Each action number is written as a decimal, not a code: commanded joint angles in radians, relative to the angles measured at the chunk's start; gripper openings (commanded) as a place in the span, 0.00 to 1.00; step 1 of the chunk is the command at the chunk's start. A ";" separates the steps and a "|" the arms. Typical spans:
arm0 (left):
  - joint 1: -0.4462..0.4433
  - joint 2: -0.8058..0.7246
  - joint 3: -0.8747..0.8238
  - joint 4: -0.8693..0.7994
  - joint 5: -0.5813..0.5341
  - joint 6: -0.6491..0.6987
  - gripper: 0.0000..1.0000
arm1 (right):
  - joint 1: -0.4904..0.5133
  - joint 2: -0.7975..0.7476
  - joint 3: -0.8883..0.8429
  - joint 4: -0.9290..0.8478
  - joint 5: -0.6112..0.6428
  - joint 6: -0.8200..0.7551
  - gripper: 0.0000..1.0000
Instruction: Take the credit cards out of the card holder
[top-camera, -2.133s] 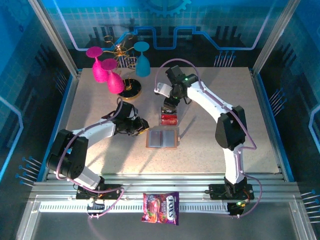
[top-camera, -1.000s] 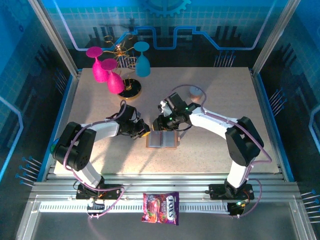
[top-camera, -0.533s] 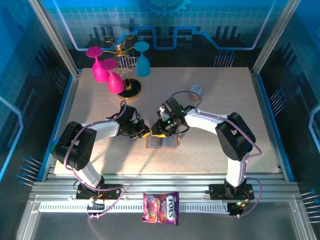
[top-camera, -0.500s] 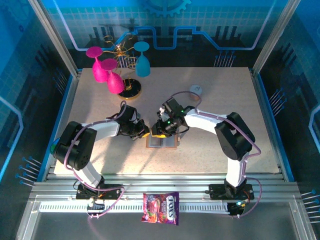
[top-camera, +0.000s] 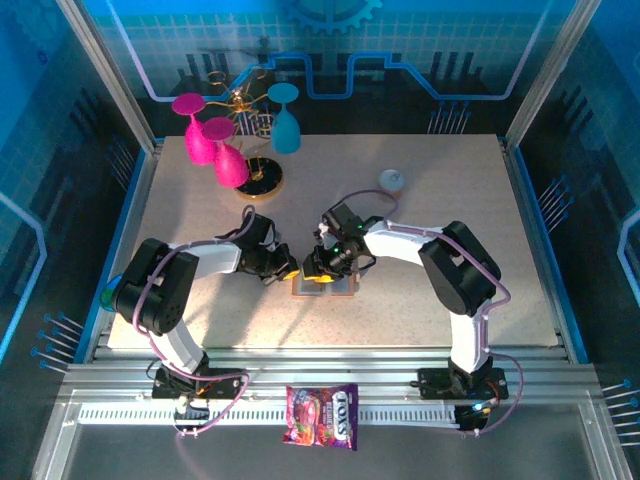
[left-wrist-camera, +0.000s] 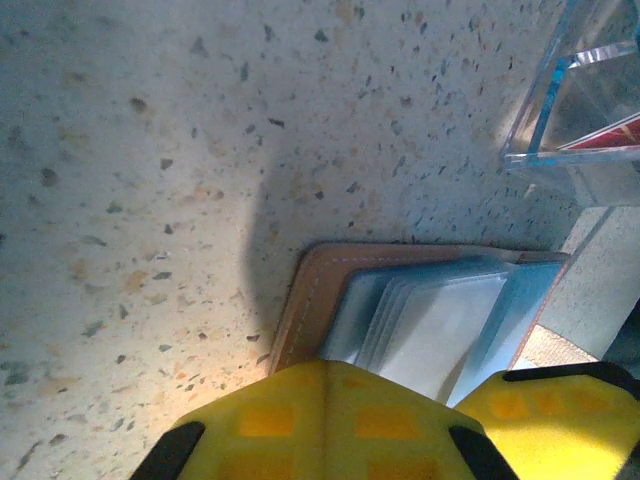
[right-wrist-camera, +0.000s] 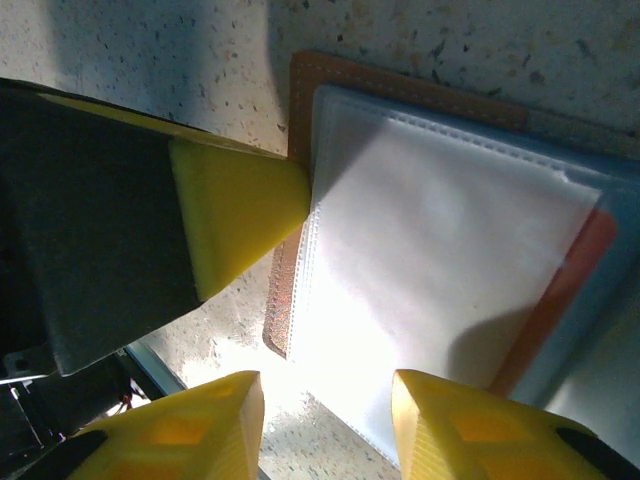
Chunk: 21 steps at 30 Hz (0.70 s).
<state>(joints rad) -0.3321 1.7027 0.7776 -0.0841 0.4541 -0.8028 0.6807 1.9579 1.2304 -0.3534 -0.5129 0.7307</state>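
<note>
Left gripper (top-camera: 288, 270) touches card holder (top-camera: 340, 289) on speckled table (top-camera: 520, 250); blue walls (top-camera: 450, 40), perhaps glass.

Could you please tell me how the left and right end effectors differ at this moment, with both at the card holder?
Jaws: the left end effector is shut, while the right end effector has its fingers apart. Placement: the left one's tip meets a brown edge of the card holder; the right one sits over its clear pockets, with nothing visibly between its fingers. Both have yellow fingers and both are at the open holder.
</note>
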 joint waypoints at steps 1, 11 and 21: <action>-0.007 0.023 -0.003 -0.054 0.013 0.032 0.04 | 0.016 0.027 0.011 0.001 -0.022 0.012 0.40; -0.007 0.029 0.012 -0.069 0.007 0.044 0.03 | 0.013 0.012 0.017 -0.072 0.051 -0.011 0.43; -0.007 0.038 0.020 -0.079 0.004 0.053 0.03 | -0.001 -0.032 -0.015 -0.073 0.084 -0.007 0.43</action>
<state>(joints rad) -0.3321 1.7084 0.7849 -0.0971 0.4557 -0.7784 0.6815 1.9568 1.2339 -0.3916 -0.4656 0.7292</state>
